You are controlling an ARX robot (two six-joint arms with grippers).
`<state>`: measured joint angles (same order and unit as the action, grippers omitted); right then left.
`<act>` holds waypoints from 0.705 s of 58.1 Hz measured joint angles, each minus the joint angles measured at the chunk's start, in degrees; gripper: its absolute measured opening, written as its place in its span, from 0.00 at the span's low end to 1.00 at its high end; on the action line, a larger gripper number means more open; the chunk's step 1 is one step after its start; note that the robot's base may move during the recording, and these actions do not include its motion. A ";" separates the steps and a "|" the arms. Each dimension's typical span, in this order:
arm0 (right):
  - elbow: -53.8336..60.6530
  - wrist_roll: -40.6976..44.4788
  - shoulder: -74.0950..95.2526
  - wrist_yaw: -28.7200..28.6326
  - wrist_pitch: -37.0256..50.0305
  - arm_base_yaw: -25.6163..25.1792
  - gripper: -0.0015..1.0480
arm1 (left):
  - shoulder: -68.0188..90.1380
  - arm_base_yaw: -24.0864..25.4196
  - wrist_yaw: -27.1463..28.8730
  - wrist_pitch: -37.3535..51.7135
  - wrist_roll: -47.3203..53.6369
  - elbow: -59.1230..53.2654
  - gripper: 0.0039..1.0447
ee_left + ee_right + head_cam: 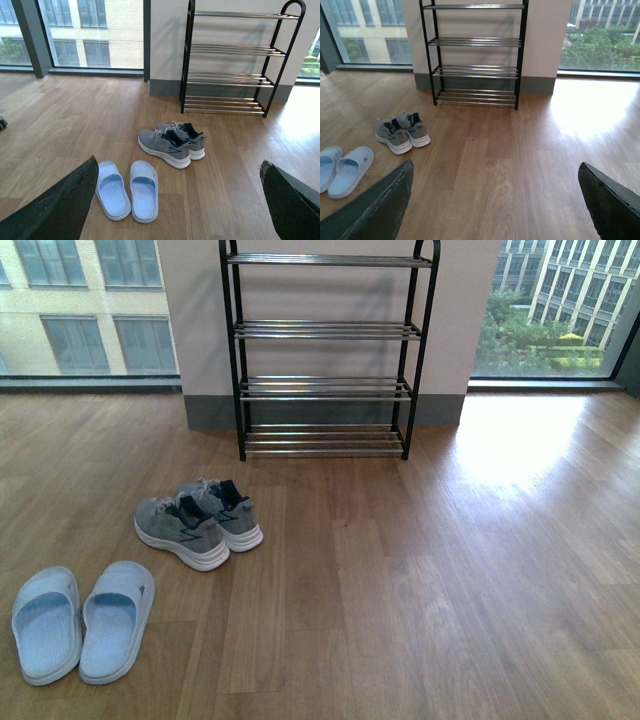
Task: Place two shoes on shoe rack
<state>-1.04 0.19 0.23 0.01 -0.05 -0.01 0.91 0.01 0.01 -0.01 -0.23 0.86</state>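
Two shoes: grey knit, white ribbed soles, navy collars; side by side, touching, on wood floor, well short of shoe rack, left of its front. Rack black, silver rod tiers, against wall betw. windows. Pale blue slippers nearer robot, further left. Floor to the right open. L gripper & R gripper: fingers spread wide, holding nothing.

The wooden floor carries the two shoes touching side by side, pale blue slippers nearby, and the shoe rack.

Matte black, scuffed, wedge-shaped jaws.
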 joint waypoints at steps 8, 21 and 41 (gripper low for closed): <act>0.00 0.00 0.00 0.00 0.00 0.00 0.91 | 0.00 0.00 0.00 0.00 -0.02 0.00 0.91; 0.00 0.00 0.00 0.00 0.00 0.00 0.91 | 0.00 0.00 0.00 0.00 -0.02 0.00 0.91; 0.00 0.00 0.00 0.00 0.00 0.00 0.91 | 0.00 0.00 0.00 0.00 -0.02 0.00 0.91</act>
<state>-1.04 0.19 0.23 0.01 -0.05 -0.01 0.91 0.01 0.01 -0.01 -0.25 0.86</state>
